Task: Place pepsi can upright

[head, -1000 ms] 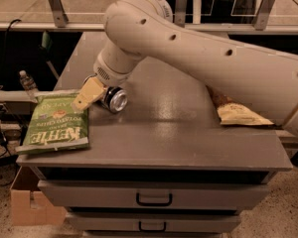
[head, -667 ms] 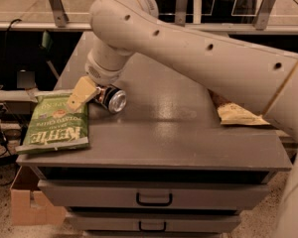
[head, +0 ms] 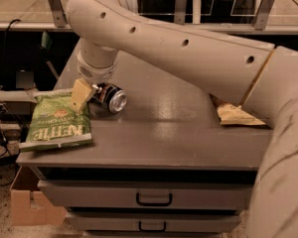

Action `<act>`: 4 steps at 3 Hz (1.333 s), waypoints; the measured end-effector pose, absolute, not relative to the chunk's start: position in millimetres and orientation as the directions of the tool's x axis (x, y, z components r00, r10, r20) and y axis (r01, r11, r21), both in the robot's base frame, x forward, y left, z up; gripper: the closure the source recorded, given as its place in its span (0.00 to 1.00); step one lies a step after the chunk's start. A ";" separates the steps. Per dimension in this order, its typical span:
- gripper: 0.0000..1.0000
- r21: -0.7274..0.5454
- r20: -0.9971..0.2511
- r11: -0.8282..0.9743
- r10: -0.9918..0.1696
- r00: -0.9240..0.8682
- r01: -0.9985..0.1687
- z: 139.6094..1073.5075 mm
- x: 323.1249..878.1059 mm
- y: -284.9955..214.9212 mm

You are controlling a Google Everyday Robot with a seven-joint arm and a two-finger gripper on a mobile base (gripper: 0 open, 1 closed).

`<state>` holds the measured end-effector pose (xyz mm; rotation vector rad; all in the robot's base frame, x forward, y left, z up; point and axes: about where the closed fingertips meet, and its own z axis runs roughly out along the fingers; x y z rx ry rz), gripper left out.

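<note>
The pale arm [head: 188, 48] fills most of the view, sweeping from the right edge across to the left half of the grey table [head: 164, 128], which has drawers [head: 154, 198] beneath its top. A green chip bag [head: 57, 125] lies flat at the table's left front corner, and a smaller yellowish bag [head: 238, 115] sits at the right, partly hidden behind the arm. The pepsi can [head: 111, 99] is on its side just beside the green bag's upper right corner, its silver end turned toward the front right. The claw [head: 93, 95] comes down from the wrist right at the can's left side and overlaps the bag's corner. Whether it is pinching the can or spread around it, I cannot tell, since the far side is hidden. The can is not yet upright, so the turning step is still to come. The main risk is the round, smooth body: if the hold is off-centre or loose, the can could slip and roll across the table as it is tipped. Set down with its base on the crinkled bag edge, it would likely topple again, so bare table to the right looks safer.
</note>
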<state>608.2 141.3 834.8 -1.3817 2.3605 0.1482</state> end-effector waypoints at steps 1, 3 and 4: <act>0.61 -0.131 -0.368 0.504 -0.824 -0.430 -0.853 836.2 610.5 137.5; 1.00 -0.132 -0.368 0.505 -0.824 -0.430 -0.853 840.2 610.6 137.3; 1.00 -0.158 -0.462 0.534 -0.784 -0.415 -0.831 885.2 615.7 127.3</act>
